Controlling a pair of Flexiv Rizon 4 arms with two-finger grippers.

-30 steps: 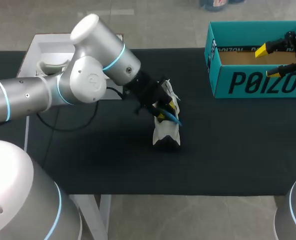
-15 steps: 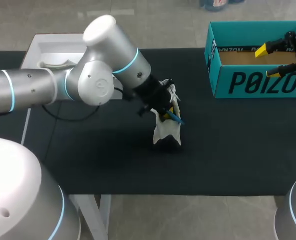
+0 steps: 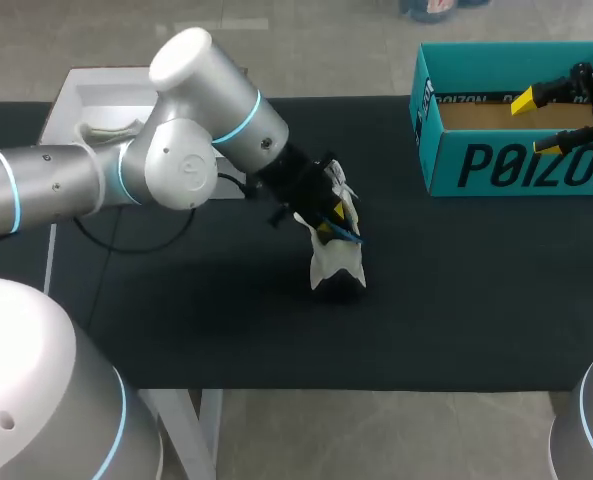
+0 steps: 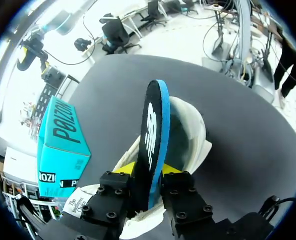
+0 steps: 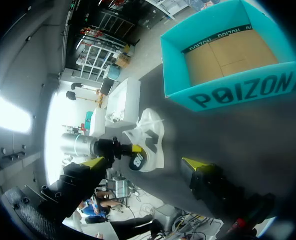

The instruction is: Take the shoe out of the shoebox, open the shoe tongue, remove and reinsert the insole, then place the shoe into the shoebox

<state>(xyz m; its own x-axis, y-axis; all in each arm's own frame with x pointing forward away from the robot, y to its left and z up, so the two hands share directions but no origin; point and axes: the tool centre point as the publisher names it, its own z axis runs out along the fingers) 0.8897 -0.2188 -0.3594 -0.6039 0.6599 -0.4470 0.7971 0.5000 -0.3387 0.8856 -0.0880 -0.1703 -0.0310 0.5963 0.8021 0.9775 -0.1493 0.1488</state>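
Left arm [image 3: 176, 160] swung back, insole [image 4: 155, 130] (blue-edged) gripped

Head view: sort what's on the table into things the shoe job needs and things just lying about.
For the job:
shoe, standing on the table
insole, gripped in the left tool
shoebox, empty, the open right tool above it

Lying about:
white tray at the table's far left edge
pale item inside it, too unclear to name
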